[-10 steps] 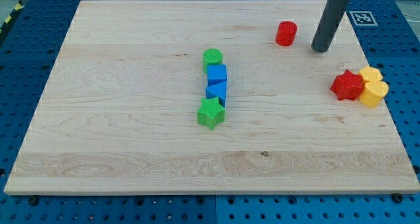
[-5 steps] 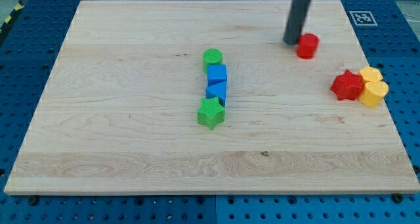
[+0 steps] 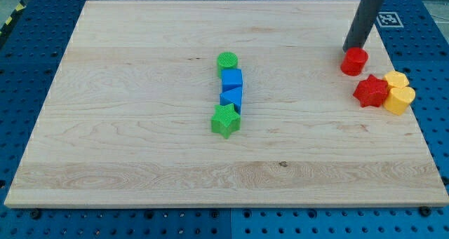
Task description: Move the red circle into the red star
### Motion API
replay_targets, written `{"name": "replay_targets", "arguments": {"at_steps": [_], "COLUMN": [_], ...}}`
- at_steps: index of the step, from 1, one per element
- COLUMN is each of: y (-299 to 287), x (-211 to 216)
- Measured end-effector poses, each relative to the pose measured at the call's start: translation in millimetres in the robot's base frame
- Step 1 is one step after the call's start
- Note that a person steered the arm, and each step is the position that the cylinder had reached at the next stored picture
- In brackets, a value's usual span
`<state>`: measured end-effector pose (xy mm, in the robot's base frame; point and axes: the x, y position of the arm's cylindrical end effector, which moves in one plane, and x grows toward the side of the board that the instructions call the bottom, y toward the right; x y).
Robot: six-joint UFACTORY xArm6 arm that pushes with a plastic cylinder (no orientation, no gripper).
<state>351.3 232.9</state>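
The red circle (image 3: 354, 61) sits on the wooden board at the view's right, a short gap up and left of the red star (image 3: 370, 91). My tip (image 3: 350, 48) stands just above the red circle, touching or nearly touching its upper edge. The red star lies against two yellow blocks.
Two yellow blocks (image 3: 398, 92) sit at the red star's right, close to the board's right edge. In the middle, a column runs from a green circle (image 3: 226, 61) through a blue cube (image 3: 232, 79) and a blue triangle (image 3: 232, 97) to a green star (image 3: 225, 120).
The red circle has moved right and down, from the board's upper middle-right toward the red star. My tip swung from its right to its left, then to just above it.
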Motion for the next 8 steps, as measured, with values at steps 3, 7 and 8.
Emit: {"name": "replay_targets", "arguments": {"at_steps": [3,7,8], "y": [-15.3,-36.7,-36.7], "x": [17.5,68.3,70.2]}}
